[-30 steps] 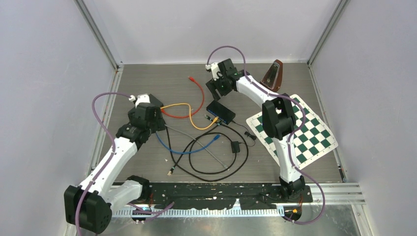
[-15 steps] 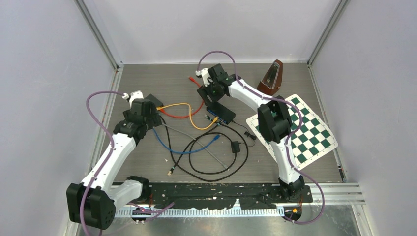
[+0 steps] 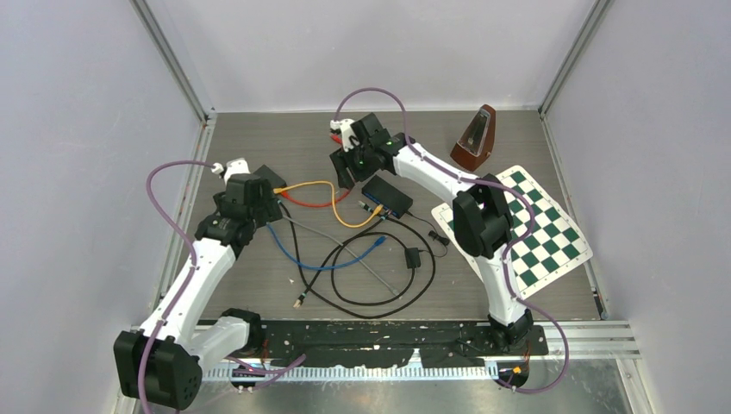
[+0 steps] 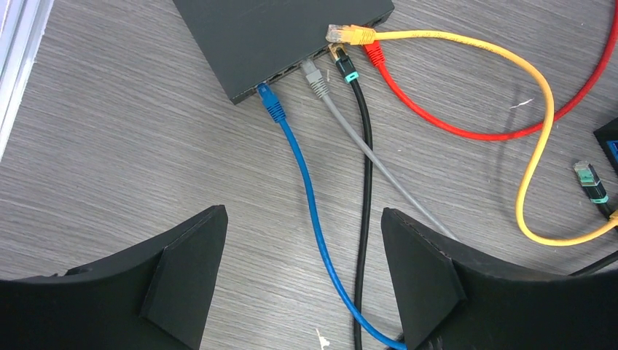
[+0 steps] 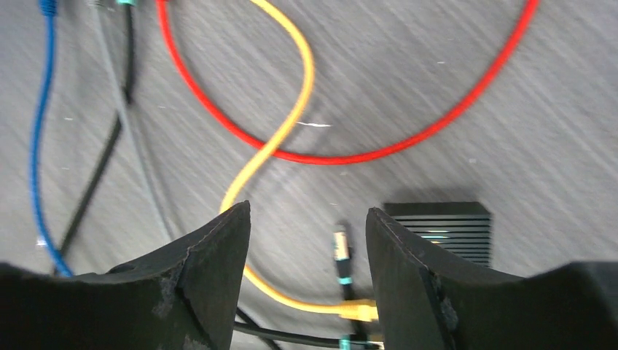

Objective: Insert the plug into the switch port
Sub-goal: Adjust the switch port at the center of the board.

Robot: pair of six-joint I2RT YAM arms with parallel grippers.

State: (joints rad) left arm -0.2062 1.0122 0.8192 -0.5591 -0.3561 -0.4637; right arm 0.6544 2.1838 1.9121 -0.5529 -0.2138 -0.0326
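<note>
Right gripper (image 5: pixel 306 211) hangs open and empty, and I see the teal-collared black cable plug (image 5: pixel 340 246) lying below between its fingers, arm stretched forward-left.

A brown wooden metronome (image 3: pixel 477 138) stood upright near the far right corner of the grey wood-grain table (image 3: pixel 250 289). Just in front of it, well to the right, a green-and-white chequered mat (image 3: pixel 552 243) lay flat and turned at an angle. A ragged strip of black tape (image 3: pixel 388 342) ran along the near edge. Pale walls (image 3: pixel 379 52) and metal rails (image 3: pixel 172 60) enclosed the space.
</note>
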